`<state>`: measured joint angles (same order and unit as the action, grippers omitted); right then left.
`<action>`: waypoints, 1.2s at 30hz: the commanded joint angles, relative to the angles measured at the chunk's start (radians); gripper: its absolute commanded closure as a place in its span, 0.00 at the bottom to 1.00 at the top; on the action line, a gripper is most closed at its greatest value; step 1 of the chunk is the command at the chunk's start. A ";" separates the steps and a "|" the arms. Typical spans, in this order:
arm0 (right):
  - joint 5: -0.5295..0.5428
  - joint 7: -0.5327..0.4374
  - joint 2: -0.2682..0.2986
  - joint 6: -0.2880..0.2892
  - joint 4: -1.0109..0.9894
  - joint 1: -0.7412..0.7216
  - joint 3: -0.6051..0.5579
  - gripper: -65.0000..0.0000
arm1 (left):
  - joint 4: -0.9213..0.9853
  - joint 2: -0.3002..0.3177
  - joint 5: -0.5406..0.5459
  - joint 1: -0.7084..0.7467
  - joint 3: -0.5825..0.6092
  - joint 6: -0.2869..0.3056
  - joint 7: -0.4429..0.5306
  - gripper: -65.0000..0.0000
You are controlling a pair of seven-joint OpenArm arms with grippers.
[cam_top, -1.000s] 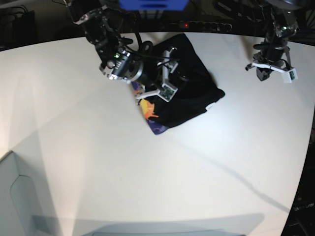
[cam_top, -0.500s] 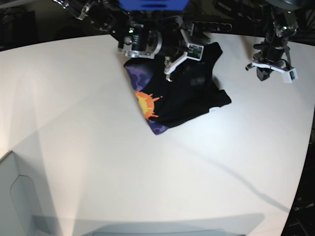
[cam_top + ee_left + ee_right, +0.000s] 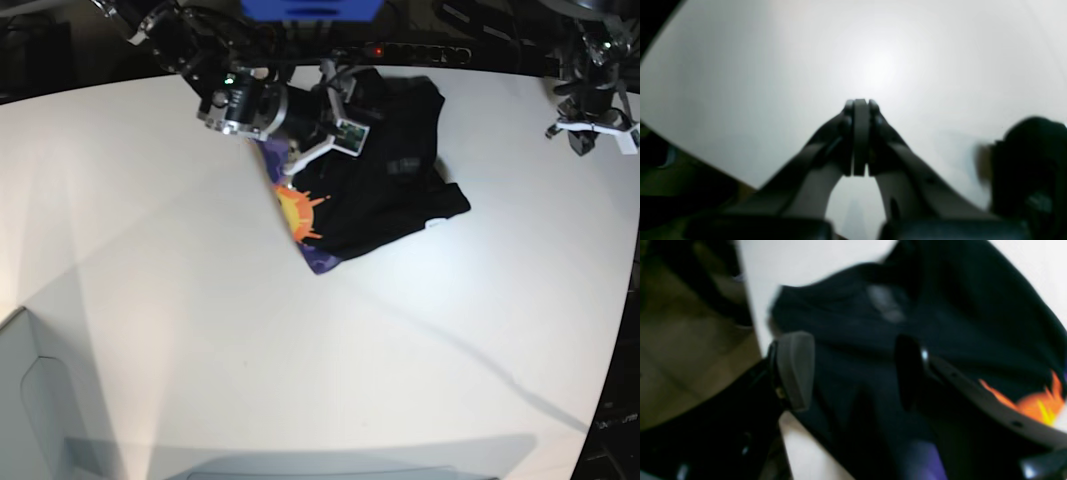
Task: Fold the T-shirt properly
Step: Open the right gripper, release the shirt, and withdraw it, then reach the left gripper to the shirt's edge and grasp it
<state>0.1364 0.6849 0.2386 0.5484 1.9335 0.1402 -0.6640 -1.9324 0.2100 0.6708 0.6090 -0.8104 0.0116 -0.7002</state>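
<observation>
The black T-shirt (image 3: 385, 180) lies folded on the white table (image 3: 300, 350), its orange sun (image 3: 295, 212) and purple print at the left edge and a small white label (image 3: 432, 222) at the right. My right gripper (image 3: 318, 118) hovers open over the shirt's rear left part. In the right wrist view the right gripper (image 3: 853, 373) has its fingers (image 3: 795, 370) spread above the dark T-shirt (image 3: 940, 313), nothing between them. My left gripper (image 3: 592, 128) is shut and empty at the table's far right. In its own wrist view the left gripper (image 3: 857, 106) has its jaws pressed together over bare table.
A blue box (image 3: 310, 10) and dark cables stand behind the table's rear edge. A grey bin corner (image 3: 30, 400) shows at the lower left. A dark blurred shape (image 3: 1030, 166) sits at the right of the left wrist view.
The right arm lifted off the shirt, swung back, then came forward-left; the shirt's rear part now lies spread wider. The left gripper moved right toward the table's far edge.
</observation>
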 commanded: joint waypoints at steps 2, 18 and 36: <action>0.012 -0.027 0.015 -0.001 0.051 0.009 0.059 0.40 | -0.012 0.010 0.005 0.004 -0.011 0.009 0.017 1.00; 0.012 -0.027 0.014 -0.003 0.067 0.213 0.398 0.40 | -0.014 -0.208 -0.003 0.022 0.036 0.170 -0.094 1.00; 0.012 -0.027 0.011 -0.003 -0.134 0.028 0.467 0.40 | 0.054 -0.240 -0.006 -0.108 0.274 0.173 -0.100 1.00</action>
<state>0.1383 0.6792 0.2466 0.5480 1.7847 0.1768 -0.2008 -1.8641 -0.0338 0.6594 0.4934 -0.5285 0.1837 -0.8108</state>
